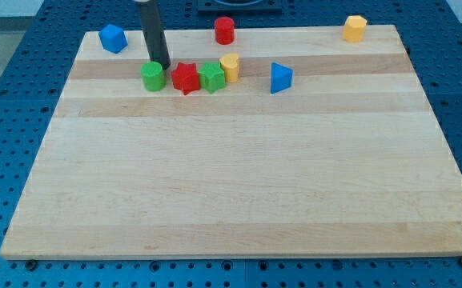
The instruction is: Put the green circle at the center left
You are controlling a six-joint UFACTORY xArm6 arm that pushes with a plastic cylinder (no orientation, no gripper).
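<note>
The green circle (pixel 152 76) is a short green cylinder on the wooden board (pixel 239 192), in the upper left part of the view. My tip (pixel 161 65) is the lower end of the dark rod, just above and slightly right of the green circle, touching or almost touching its far edge. A red star (pixel 185 78) lies right of the green circle, with a small gap between them.
A green star-like block (pixel 212 77) touches the red star, and a yellow block (pixel 230 67) sits against it. A blue triangle (pixel 279 78) lies further right. A blue block (pixel 113 38), a red cylinder (pixel 225 30) and a yellow block (pixel 355 28) sit along the top edge.
</note>
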